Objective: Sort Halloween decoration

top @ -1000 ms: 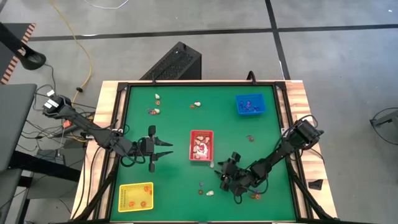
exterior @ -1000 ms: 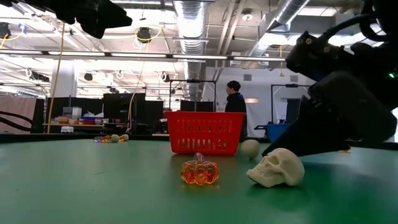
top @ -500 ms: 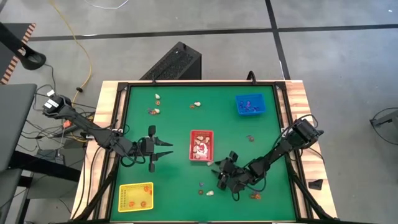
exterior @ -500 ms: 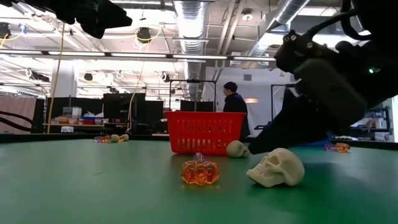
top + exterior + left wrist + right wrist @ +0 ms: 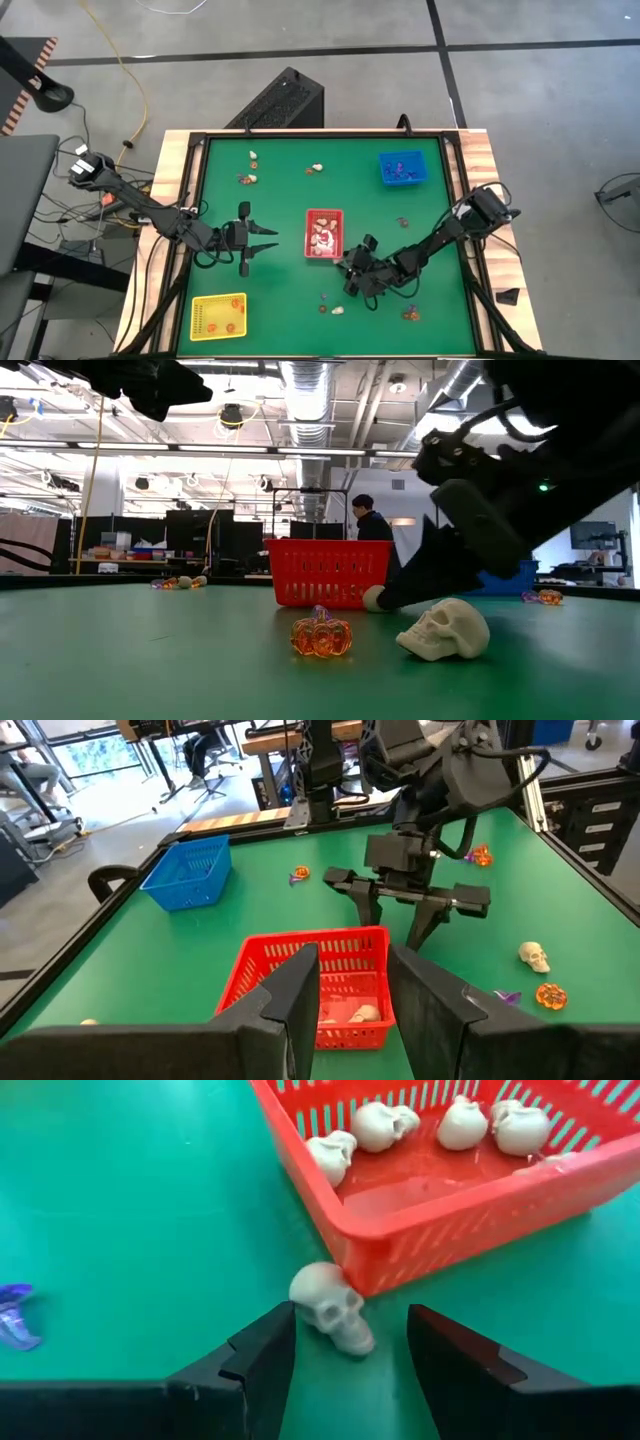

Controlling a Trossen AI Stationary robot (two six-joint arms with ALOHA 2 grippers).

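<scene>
Bright, even light from ceiling strip lamps (image 5: 300, 453) leaves soft shadows; the nearest dark arm looks blurred.

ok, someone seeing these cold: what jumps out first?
Probably the red basket at the middle of the green table, with several cream skulls inside. Next, the right hand, open, low on the table with one loose skull between its fingers, right against the basket's corner. The left hand waits on the basket's other side.
</scene>
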